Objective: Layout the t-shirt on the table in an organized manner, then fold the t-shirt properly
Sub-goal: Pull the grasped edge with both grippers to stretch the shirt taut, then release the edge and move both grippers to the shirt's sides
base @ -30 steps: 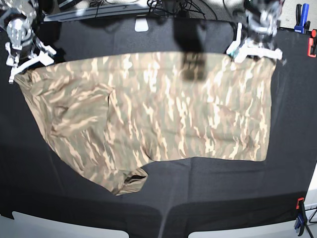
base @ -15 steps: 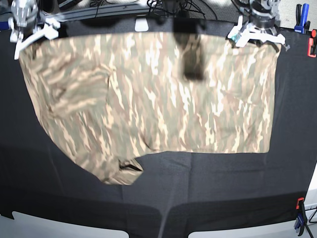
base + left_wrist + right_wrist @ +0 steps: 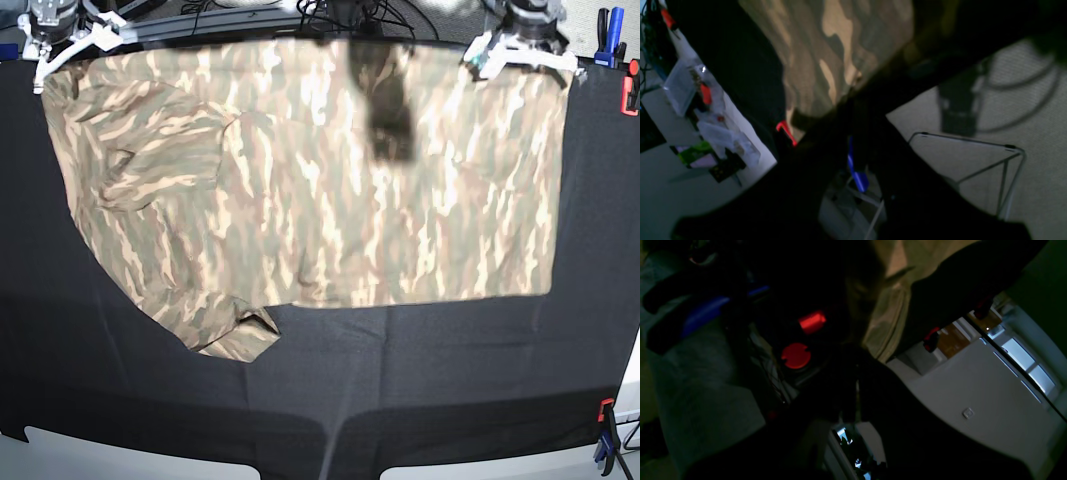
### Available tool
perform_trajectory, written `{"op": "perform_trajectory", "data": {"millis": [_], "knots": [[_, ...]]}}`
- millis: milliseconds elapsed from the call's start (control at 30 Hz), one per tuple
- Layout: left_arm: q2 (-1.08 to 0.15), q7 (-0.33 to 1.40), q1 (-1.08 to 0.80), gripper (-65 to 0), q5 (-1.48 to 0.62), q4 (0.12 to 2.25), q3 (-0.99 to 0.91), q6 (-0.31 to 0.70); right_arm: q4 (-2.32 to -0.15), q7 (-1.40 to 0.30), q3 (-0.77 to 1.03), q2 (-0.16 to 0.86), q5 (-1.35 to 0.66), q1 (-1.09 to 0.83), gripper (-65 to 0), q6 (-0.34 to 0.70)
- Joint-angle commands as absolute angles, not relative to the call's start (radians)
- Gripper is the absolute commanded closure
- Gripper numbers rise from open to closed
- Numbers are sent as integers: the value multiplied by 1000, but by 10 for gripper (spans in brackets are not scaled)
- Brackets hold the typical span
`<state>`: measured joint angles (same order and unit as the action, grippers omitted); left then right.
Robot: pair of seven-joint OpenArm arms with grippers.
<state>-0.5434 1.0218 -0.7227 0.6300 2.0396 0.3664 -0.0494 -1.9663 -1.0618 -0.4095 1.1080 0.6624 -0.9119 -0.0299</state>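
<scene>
t-shirt (image 3: 300, 180): camouflage cloth spread over the far half of the black bench (image 3: 400, 400); one sleeve crumpled at its near corner
left gripper (image 3: 515, 50): jaws clamped on the shirt's far edge
right gripper (image 3: 70, 45): jaws clamped on the opposite far corner

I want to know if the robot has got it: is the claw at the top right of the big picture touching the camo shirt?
Touching. In the base view the left claw sits on the t-shirt at its top corner, pinching it shut.

The t-shirt (image 3: 310, 190) lies spread on the table (image 3: 450, 390), toward its far edge.
</scene>
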Motion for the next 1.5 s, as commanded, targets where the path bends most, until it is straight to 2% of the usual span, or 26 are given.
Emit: {"op": "perform_trajectory", "data": {"millis": [0, 433, 500, 567, 633, 700, 733, 900, 1033, 1100, 1167, 1333, 1467], "knots": [[-552, 1036, -732, 0, 655, 2057, 361, -64, -1988, -1089, -403, 1122, 681, -918, 0, -30], [-552, 1029, -731, 0, 654, 2057, 361, -69, -2016, -1133, -402, 1122, 682, -917, 0, -61], [-551, 1030, -731, 0, 654, 2057, 361, -101, -2016, -1135, -402, 1122, 682, -917, -91, -61], [-551, 1045, -731, -103, 654, 2057, 361, -133, -2016, -1139, -402, 1121, 681, -917, -196, -62], [-551, 1091, -731, -204, 654, 2057, 361, -144, -2016, -1139, -402, 1122, 670, -917, -247, -62], [-552, 1139, -732, -272, 654, 2057, 361, -159, -2016, -1128, -403, 1122, 638, -917, -247, -61], [-552, 1154, -732, -286, 654, 2057, 361, -175, -2016, -1119, -403, 1122, 630, -918, -247, -61], [-552, 1177, -731, -292, 668, 2057, 361, -196, -2059, -1051, -406, 1122, 635, -972, -246, -61], [-552, 1271, -723, -292, 808, 2057, 360, -202, -2165, -1012, -406, 1122, 685, -1043, -246, -73], [-552, 1287, -702, -292, 846, 2057, 360, -271, -2220, -1013, -406, 1121, 685, -1050, -246, -102], [-552, 1279, -666, -292, 857, 2057, 360, -308, -2257, -1013, -406, 1120, 688, -1038, -246, -134], [-552, 1168, -521, -292, 847, 2057, 360, -310, -2268, -1013, -405, 1047, 683, -928, -246, -166], [-552, 1077, -324, -292, 610, 2057, 340, -250, -2268, -1013, -405, 945, 611, -801, -246, -165]]}}
